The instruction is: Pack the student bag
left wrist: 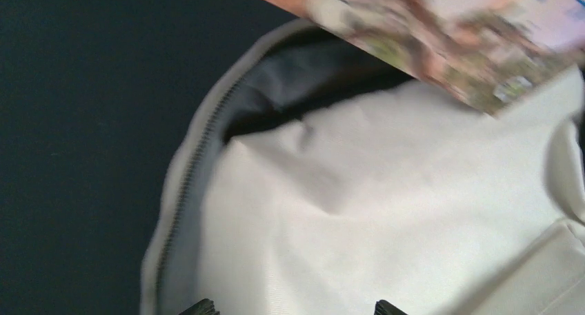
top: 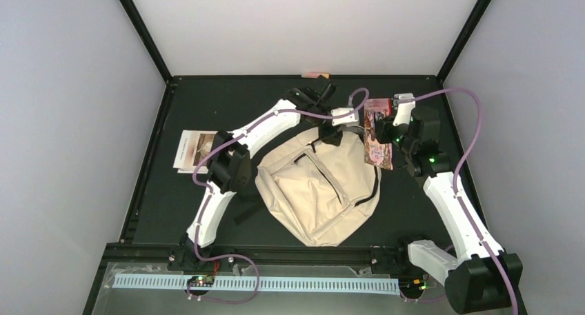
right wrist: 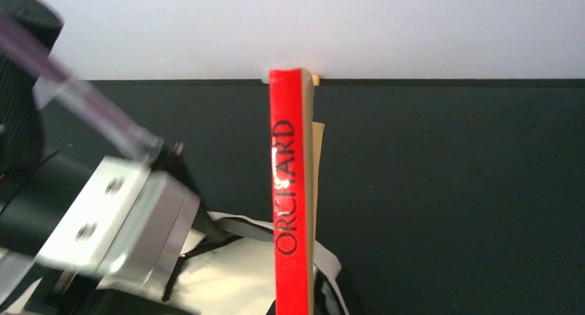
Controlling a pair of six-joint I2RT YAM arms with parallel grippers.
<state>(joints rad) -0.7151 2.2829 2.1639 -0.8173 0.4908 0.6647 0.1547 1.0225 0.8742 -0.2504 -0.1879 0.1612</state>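
Note:
The student bag is a cream backpack lying flat mid-table, with its top toward the back. Its main zip is open and shows a dark inside. My left gripper hovers over the bag's top, its jaws wide apart over the cream fabric, gripping nothing that I can see. My right gripper is shut on a book with a red spine reading ORCHARD. It holds the book on edge at the bag's top right corner, just above the opening. The book's colourful cover shows in the left wrist view.
A thin pale booklet lies on the black mat left of the bag, beside the left arm. A small pink-orange object sits at the back wall. The left arm's wrist is close beside the book. Black straps trail from the bag's left side.

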